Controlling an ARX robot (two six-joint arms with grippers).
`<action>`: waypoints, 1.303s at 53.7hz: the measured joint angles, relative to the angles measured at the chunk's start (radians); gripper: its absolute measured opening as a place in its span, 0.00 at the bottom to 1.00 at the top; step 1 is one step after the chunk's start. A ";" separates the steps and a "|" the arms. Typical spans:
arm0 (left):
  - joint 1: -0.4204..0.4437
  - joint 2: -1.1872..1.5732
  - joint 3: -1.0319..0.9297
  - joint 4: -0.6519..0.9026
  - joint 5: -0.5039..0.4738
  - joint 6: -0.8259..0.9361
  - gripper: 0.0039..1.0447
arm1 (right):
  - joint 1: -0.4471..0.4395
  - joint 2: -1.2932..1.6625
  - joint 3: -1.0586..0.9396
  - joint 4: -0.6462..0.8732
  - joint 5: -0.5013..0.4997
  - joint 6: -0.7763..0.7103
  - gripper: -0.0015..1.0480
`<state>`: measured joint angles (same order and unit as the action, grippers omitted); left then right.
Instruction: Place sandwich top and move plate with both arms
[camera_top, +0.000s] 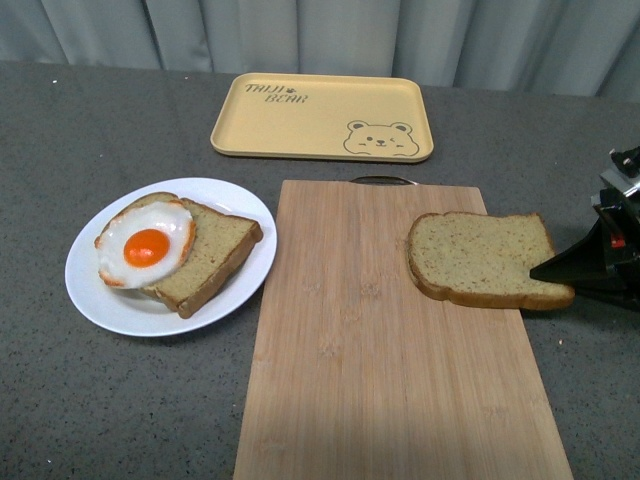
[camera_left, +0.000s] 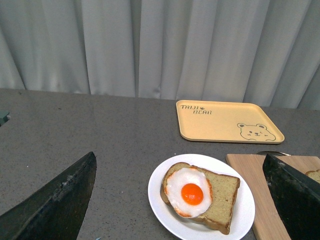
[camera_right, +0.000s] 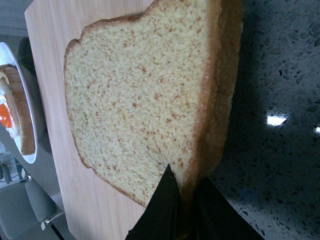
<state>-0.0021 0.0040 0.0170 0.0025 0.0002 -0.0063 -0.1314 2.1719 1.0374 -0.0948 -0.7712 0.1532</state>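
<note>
Grey speckled countertop (camera_top: 100, 400) runs back to a pale pleated curtain (camera_top: 300, 30). A wooden cutting board (camera_top: 380, 380) lies in the middle of it.

The right gripper (camera_top: 560, 268) comes in low from the right edge of the front view. Its fingers (camera_right: 167, 200) are nearly together, clamped on the crust edge of the bare bread slice (camera_top: 480, 255), one finger on the top face and the other against the side. The slice lies flat at the board's right edge, and the end being pinched hangs past the board over the counter.

The left gripper (camera_left: 179, 165) shows only in its own wrist view. Its two dark fingers (camera_left: 60, 200) are spread wide apart, holding nothing and touching nothing, above the counter on the plate's side.

The white plate (camera_top: 90, 290) sits left of the board, with its rim just beside the board's left edge. On it lies a second slice (camera_top: 215, 255) with a fried egg (camera_top: 148, 245) draped over its left part.

A yellow tray (camera_top: 300, 125) rests further back, apart from the board's far edge. The middle and near part of the board are bare, as is the counter in front of the plate and to its left.
</note>
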 joint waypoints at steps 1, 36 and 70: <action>0.000 0.000 0.000 0.000 0.000 0.000 0.94 | -0.001 -0.012 -0.005 0.005 -0.014 0.001 0.02; 0.000 0.000 0.000 0.000 0.000 0.000 0.94 | 0.415 0.002 0.127 0.396 -0.176 0.383 0.02; 0.000 0.000 0.000 0.000 0.000 0.000 0.94 | 0.643 0.221 0.373 0.360 -0.042 0.567 0.02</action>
<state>-0.0021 0.0040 0.0170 0.0021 0.0002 -0.0063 0.5117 2.3932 1.4105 0.2653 -0.8131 0.7200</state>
